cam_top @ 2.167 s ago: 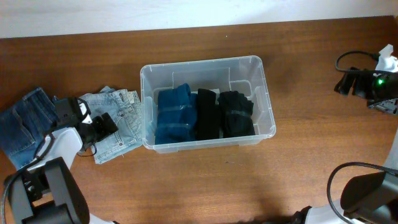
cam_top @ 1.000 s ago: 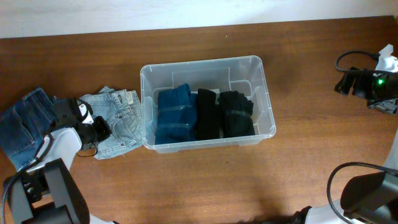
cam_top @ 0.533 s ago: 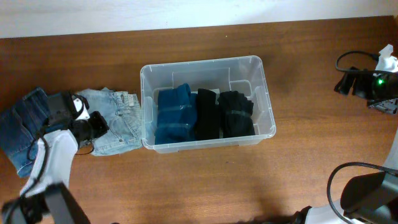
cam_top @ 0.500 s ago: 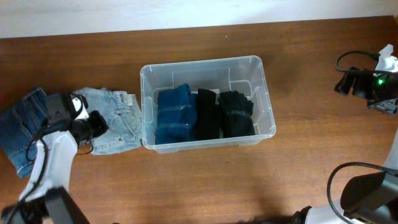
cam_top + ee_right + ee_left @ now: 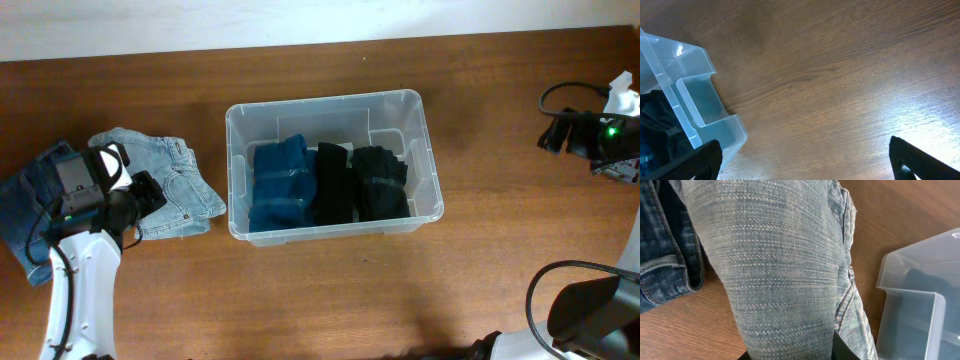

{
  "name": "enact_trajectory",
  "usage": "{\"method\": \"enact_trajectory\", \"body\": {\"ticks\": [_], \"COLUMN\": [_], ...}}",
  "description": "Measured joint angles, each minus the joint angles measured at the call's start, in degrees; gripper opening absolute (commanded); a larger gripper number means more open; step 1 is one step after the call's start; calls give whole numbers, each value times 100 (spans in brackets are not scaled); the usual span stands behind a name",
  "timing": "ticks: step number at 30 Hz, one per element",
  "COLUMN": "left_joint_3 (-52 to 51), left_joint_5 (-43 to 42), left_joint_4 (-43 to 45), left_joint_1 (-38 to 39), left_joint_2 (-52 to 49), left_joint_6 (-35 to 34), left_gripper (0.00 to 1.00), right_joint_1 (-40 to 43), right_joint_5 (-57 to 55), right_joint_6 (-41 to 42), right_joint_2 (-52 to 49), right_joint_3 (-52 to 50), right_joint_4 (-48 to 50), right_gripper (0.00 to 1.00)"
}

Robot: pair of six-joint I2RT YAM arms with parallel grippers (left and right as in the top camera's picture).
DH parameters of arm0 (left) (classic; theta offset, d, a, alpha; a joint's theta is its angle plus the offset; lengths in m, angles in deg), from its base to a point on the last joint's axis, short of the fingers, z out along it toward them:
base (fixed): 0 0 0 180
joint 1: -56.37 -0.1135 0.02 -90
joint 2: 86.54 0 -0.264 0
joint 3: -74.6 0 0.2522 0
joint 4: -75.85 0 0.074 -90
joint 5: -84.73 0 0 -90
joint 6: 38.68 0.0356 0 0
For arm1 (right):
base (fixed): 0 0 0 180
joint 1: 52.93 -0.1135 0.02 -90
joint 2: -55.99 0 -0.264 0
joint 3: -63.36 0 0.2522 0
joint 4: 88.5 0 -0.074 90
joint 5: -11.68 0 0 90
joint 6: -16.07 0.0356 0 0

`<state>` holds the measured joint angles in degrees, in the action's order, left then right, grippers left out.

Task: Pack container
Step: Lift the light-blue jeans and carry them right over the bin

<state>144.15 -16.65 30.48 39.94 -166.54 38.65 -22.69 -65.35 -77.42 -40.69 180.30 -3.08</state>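
The clear container (image 5: 325,100) stands mid-table and holds a folded blue garment (image 5: 278,185) and two black garments (image 5: 333,185) side by side. To its left is a pair of light blue jeans (image 5: 170,190), with my left gripper (image 5: 140,197) shut on its near edge. In the left wrist view the light denim (image 5: 780,270) fills the space between my fingers (image 5: 842,352), and a corner of the container (image 5: 920,280) shows at right. My right gripper (image 5: 805,165) stands open over bare wood, far right of the container (image 5: 690,100).
Dark blue jeans (image 5: 25,205) lie at the table's left edge, beside the light pair; they also show in the left wrist view (image 5: 665,255). The right arm (image 5: 595,140) and its cable sit at the far right. A white wall runs along the back edge.
My left gripper has lifted the near edge of the light jeans off the table. The right arm has not moved.
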Motion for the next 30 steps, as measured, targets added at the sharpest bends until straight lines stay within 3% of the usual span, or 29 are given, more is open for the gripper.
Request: {"method": "enact_trajectory", "body": {"ticks": [8,17,22,30], "left_joint_3": [210,1615,2157,2190], "left_joint_5": [0,-258,-1246,-2605], "left_joint_4": [-190,-938,-1058,-1080], "left_joint_1": [0,0,2,404], "left_joint_2": [315,988,1209,1196], "left_joint_6": [-66,-240,-535,-1043], "left_gripper": [0,0,0,0], "right_joint_1": [0,0,0,0], "right_joint_5": [0,0,0,0], "right_joint_6": [0,-2,0,0], "right_joint_2": [0,0,0,0], "right_joint_3": [0,0,0,0], "right_joint_4": [2,0,0,0], "right_gripper": [99,99,99,99]}}
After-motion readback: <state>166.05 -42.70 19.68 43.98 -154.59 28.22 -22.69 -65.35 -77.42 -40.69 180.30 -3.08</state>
